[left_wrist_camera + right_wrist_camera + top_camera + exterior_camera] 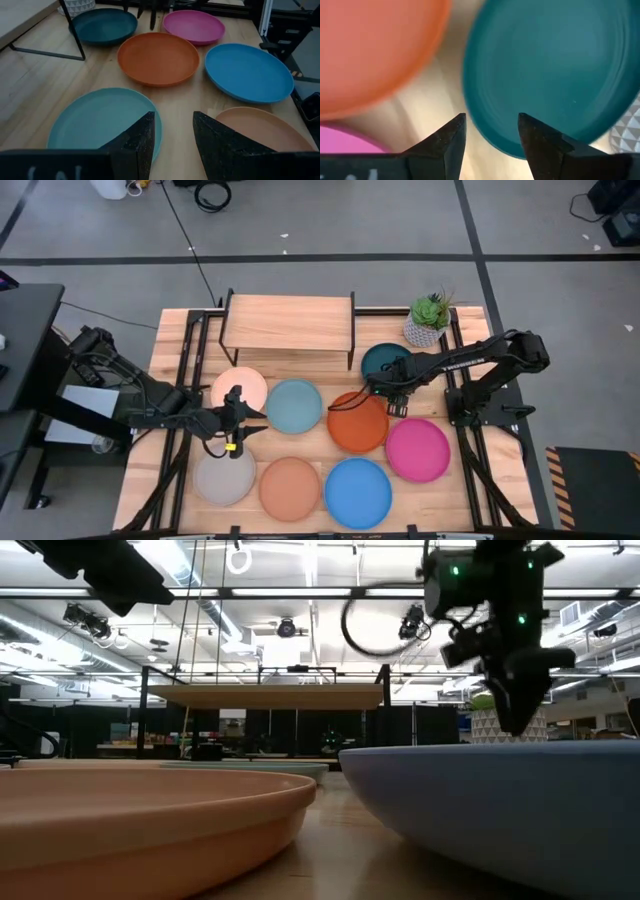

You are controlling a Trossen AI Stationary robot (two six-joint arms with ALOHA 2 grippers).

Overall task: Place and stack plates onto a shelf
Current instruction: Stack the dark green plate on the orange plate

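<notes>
Wooden slat table (180, 330) had all eight plates lying flat in front of the shelf (289, 323), which had nothing on it. Right gripper (372, 388) hung fingers apart over the dark teal plate's (385, 360) edge, beside the orange plate (357, 423). Left gripper (243, 415) waited, fingers parted, near the light blue plate (294, 406).

Illumination is even and bright in the high view; the surface (300, 442) shows only soft, short shadows beneath the arms. In the low view, ceiling strip lights (300, 595) supply the light from above and glare against the dark room, leaving the shelf (265, 695) underside in shade. The near terracotta plate (140, 820) and bright blue plate (500, 810) are out of focus. In the right wrist view, the dark teal plate (555, 70) and orange plate (375, 50) are blurred.
</notes>
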